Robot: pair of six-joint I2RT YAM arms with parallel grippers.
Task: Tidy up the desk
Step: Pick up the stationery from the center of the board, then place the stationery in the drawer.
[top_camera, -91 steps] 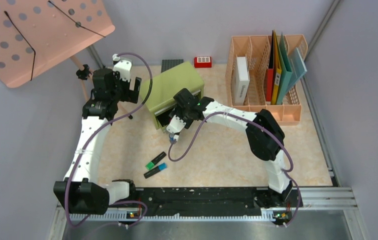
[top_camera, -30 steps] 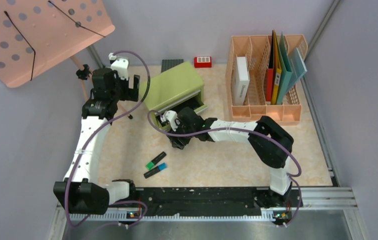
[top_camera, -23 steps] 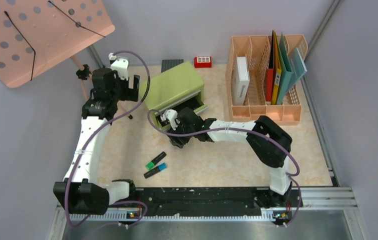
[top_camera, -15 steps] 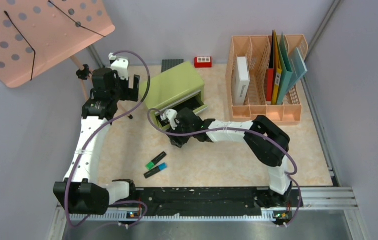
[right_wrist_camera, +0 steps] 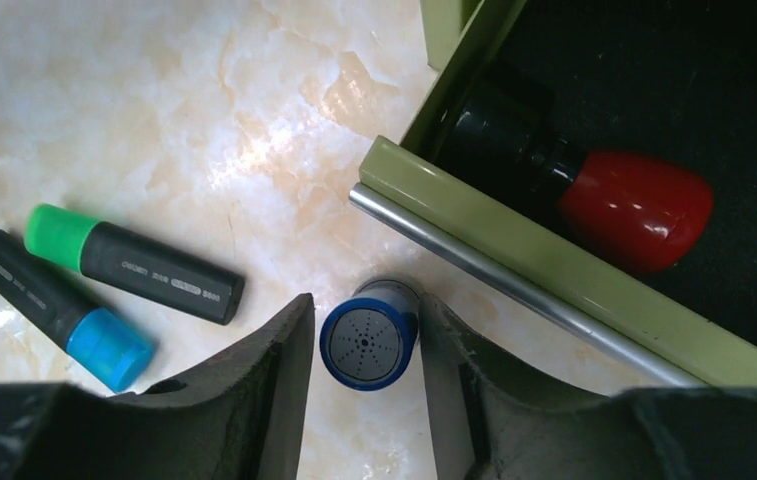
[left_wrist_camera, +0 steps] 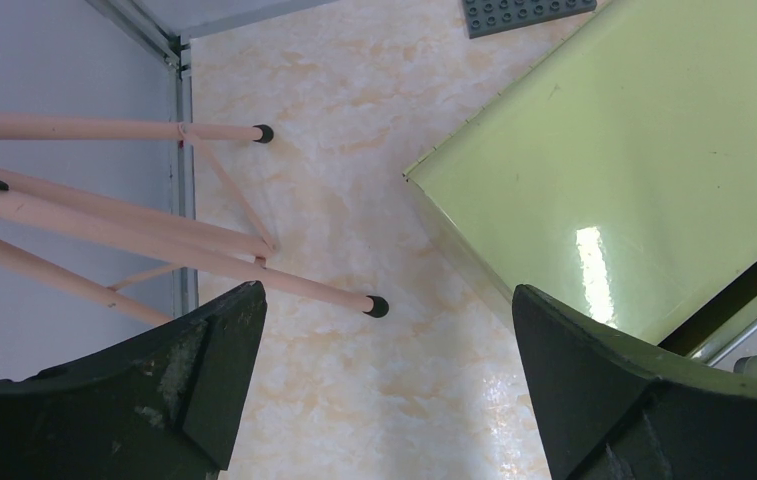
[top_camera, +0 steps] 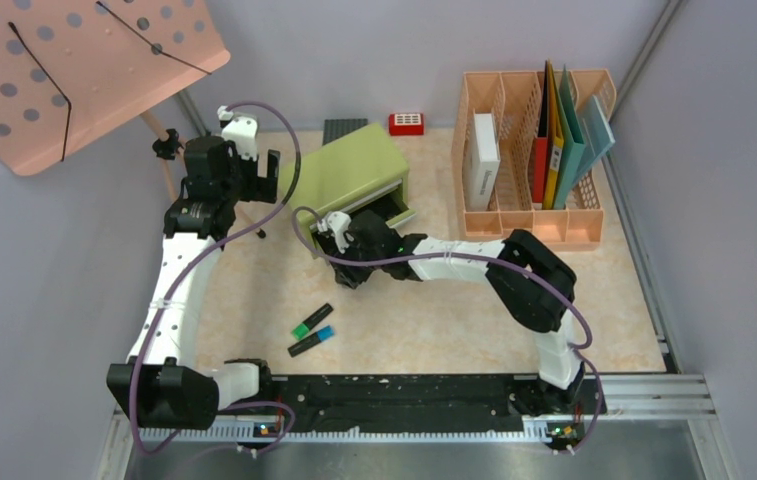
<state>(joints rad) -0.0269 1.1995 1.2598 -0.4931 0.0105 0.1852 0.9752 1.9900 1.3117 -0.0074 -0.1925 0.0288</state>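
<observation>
The desk [top_camera: 454, 310] is a beige marble top. My right gripper [right_wrist_camera: 364, 300] hangs low before the open drawer [right_wrist_camera: 514, 240] of the green cabinet [top_camera: 349, 175]. A short blue-rimmed cylinder [right_wrist_camera: 366, 340] stands on end between its fingers; the right finger touches it and a thin gap shows at the left one. In the drawer lies a red-handled stamp [right_wrist_camera: 634, 205]. A green highlighter [right_wrist_camera: 134, 262] and a blue highlighter [right_wrist_camera: 64, 320] lie on the desk to the left. My left gripper [top_camera: 259, 175] is wide open and holds nothing, left of the cabinet [left_wrist_camera: 634, 170].
A peach file organiser [top_camera: 534, 150] with folders stands at the back right. A red brick [top_camera: 406, 123] and a grey studded plate [top_camera: 344, 128] lie behind the cabinet. The peach perforated board [top_camera: 74, 70] stands on thin legs [left_wrist_camera: 154, 240] at the far left.
My right gripper has moved lower and toward the front of the desk and its jaws have narrowed round the blue-rimmed cylinder. The left arm has not moved.
</observation>
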